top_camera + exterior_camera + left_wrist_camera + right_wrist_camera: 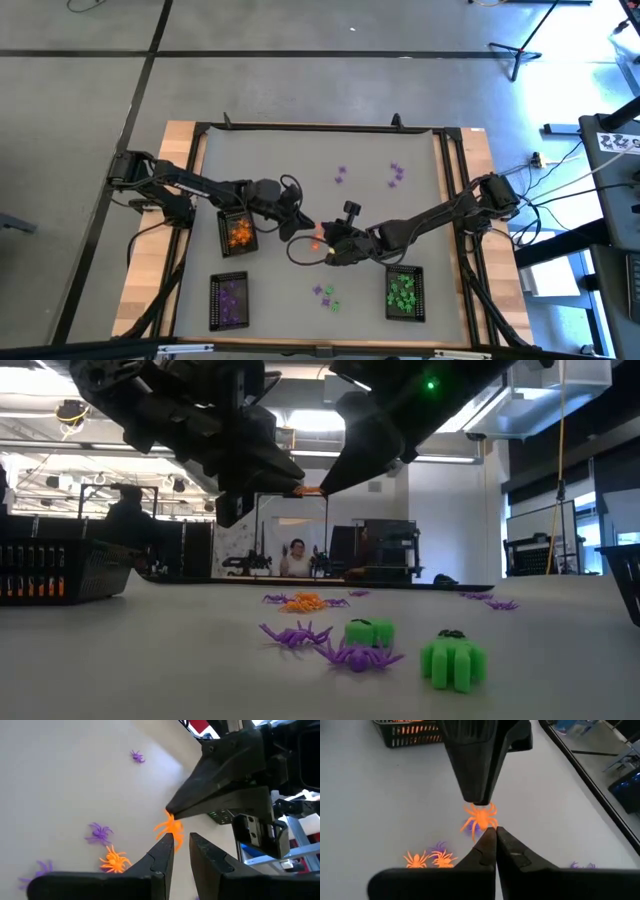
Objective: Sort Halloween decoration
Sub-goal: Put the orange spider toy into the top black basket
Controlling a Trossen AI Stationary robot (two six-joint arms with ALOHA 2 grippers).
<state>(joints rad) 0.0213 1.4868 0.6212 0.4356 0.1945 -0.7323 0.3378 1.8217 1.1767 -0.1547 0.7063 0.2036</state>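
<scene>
An orange spider (480,817) hangs above the middle of the table, between the tips of my two grippers. My right gripper (492,831) is shut on it. My left gripper (181,837) comes at it from the table's left, its fingers a narrow gap apart and nothing between them. The spider (172,827) sits just off one left fingertip. In the low view an orange sliver (311,490) shows between the two dark grippers. Two more orange spiders (415,859) lie on the table below, with purple spiders (100,832) beside them. My right gripper pinches the orange spider by the legs on one side (487,824), at the very tips of its two fingers. The fingers slant down from the table's right. The spider sticks out past the fingertips, lifted clear of the table. My left gripper: whether its fingertip (167,840) touches the spider I cannot tell.
A black mesh tray with orange pieces (237,232) stands left of the grippers. A tray with purple pieces (229,300) is near left and one with green pieces (404,292) near right. Green trinkets (452,658) and purple spiders (295,633) lie near the front edge, and more purple spiders (397,175) lie farther back.
</scene>
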